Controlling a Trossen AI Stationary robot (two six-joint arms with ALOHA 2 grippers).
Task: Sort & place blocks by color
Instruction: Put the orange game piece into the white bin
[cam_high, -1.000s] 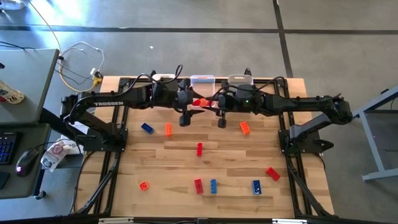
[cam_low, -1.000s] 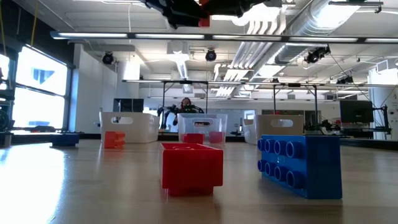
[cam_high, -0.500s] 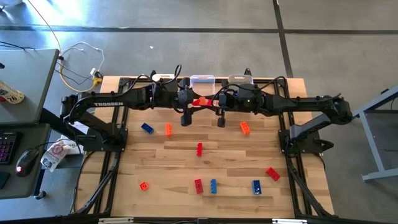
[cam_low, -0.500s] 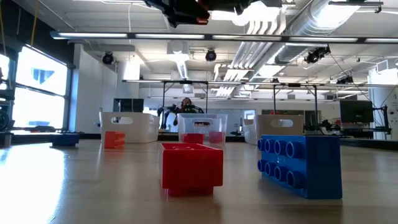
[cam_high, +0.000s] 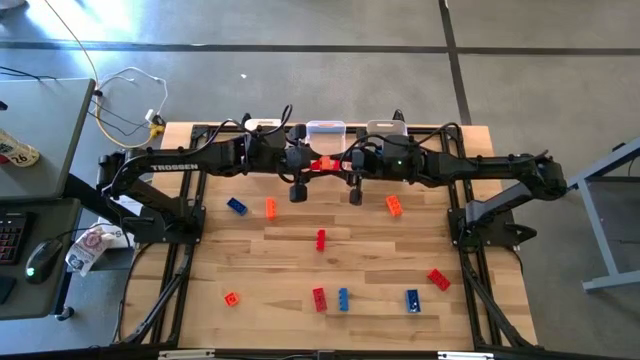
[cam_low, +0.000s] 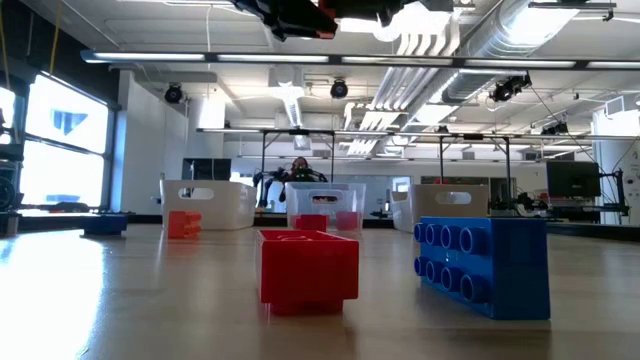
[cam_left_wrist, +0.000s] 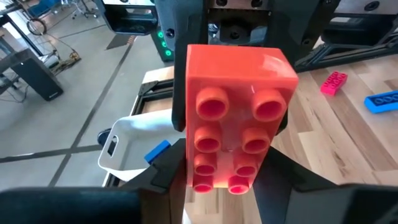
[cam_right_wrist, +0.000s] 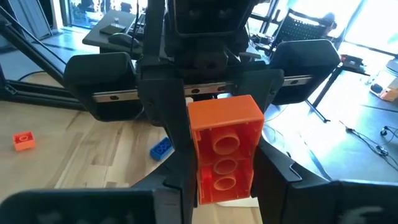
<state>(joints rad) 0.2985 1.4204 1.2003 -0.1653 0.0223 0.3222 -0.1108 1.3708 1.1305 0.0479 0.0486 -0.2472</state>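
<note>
An orange brick (cam_high: 321, 163) hangs high over the table's far middle, between my two grippers, which face each other. My left gripper (cam_high: 308, 163) comes from the left and my right gripper (cam_high: 337, 163) from the right, and each is shut on one end of the brick. The left wrist view shows the brick's studded face (cam_left_wrist: 231, 118). The right wrist view shows its hollow underside (cam_right_wrist: 222, 149). Other blocks lie loose on the table, among them a blue one (cam_high: 236, 206), an orange one (cam_high: 394, 205) and a red one (cam_high: 320, 239). My left gripper pinches the brick's left end (cam_left_wrist: 194, 177) between its two fingers, one on each long side. The fingers lie level, come from the table's left and run along the brick. The brick is lifted clear of the table. My right gripper pinches the brick's right end (cam_right_wrist: 206, 183) between its two fingers, one on each long side. The fingers lie level, come from the table's right and run along the brick. The brick spans the gap between both grippers.
Two opaque white bins (cam_high: 264, 127) (cam_high: 325, 129) (cam_high: 386, 128) with a clear one between them stand in a row at the far edge, just behind the grippers. More blocks lie near the front edge: orange (cam_high: 232, 298), red (cam_high: 319, 299), blue (cam_high: 343, 299), blue (cam_high: 412, 300), red (cam_high: 438, 279).
My left gripper has shut on the brick's left end and taken hold. My right gripper has kept its hold. The brick, which was slightly slanted between them, now lies level, still high over the far middle.
</note>
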